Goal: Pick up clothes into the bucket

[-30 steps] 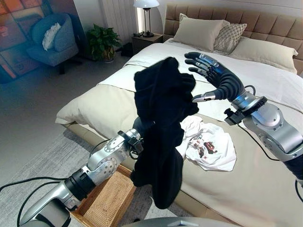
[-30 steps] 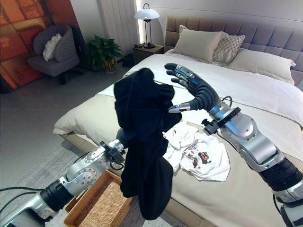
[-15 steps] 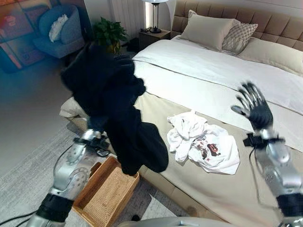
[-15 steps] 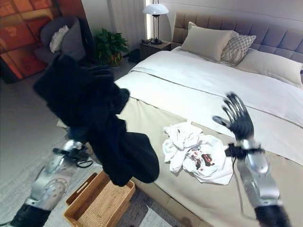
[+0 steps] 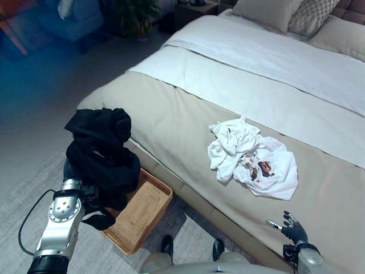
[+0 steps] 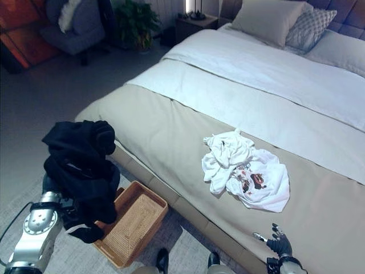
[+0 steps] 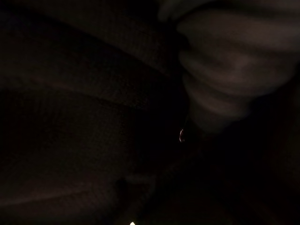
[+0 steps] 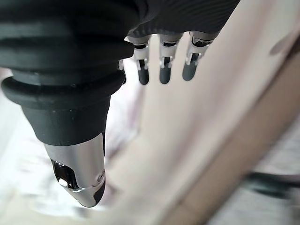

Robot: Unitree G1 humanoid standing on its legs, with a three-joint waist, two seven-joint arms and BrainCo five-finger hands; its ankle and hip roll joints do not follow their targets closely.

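Observation:
A black garment [image 5: 100, 154] hangs in a bunch over the end of my left arm, its lower folds hanging above the left side of the wicker basket [image 5: 142, 211] on the floor beside the bed. My left hand is buried under the cloth, and dark fabric [image 7: 93, 117] covers the left wrist view. A crumpled white shirt with a printed figure [image 5: 254, 162] lies on the beige bed cover. Low at the bed's front edge, my right hand [image 5: 292, 231] holds nothing, and its fingers [image 8: 161, 70] are straight.
The bed [image 5: 188, 114] runs across the right side, with pillows [image 6: 268, 20] at its head. A grey rug [image 5: 97, 257] lies under the basket. An armchair [image 6: 74, 23] and a potted plant [image 6: 137, 17] stand far back on the left.
The camera has tipped downward. My left arm has brought the black garment across and a little down, to above the basket. My right hand has dropped from above the bed to its front edge.

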